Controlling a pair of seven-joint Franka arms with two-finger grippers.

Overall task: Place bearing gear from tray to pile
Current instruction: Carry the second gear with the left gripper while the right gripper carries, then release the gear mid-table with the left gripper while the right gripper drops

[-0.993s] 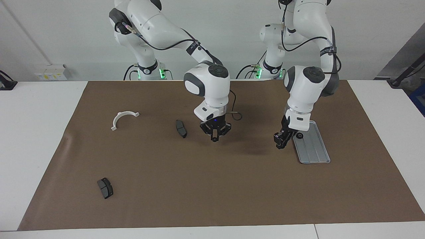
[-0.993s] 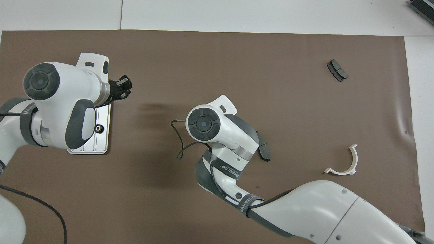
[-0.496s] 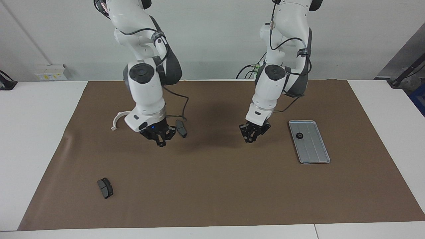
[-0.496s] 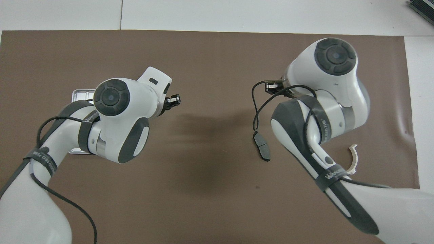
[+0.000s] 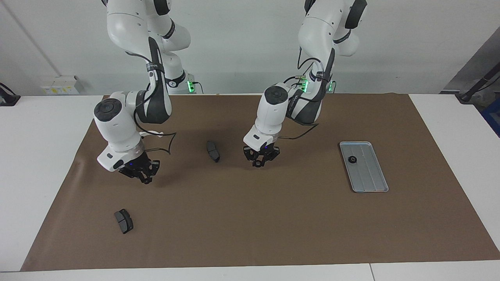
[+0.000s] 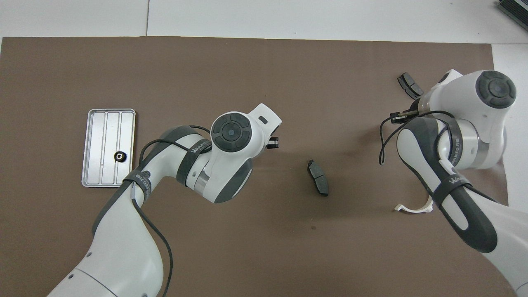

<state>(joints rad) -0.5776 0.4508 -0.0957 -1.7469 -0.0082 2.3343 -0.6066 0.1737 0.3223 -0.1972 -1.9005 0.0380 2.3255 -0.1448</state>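
The silver-grey tray lies toward the left arm's end of the mat. A small black bearing gear rests in it. The pile is a scatter: a white half-ring bracket, partly under the right arm, and two dark brake pads. My left gripper hangs low over the mid mat beside the nearer pad, fingertips a little apart; whether they hold anything is hidden. My right gripper is partly closed, over the mat between the bracket and the farther pad.
A brown mat covers the white table. The right arm's wrist cable dangles in a loop close to the mat.
Both arms swung toward the right arm's end of the table. The left gripper left the tray's side for the mid mat, and the right gripper went from mid mat to near the bracket. The gear stayed put.
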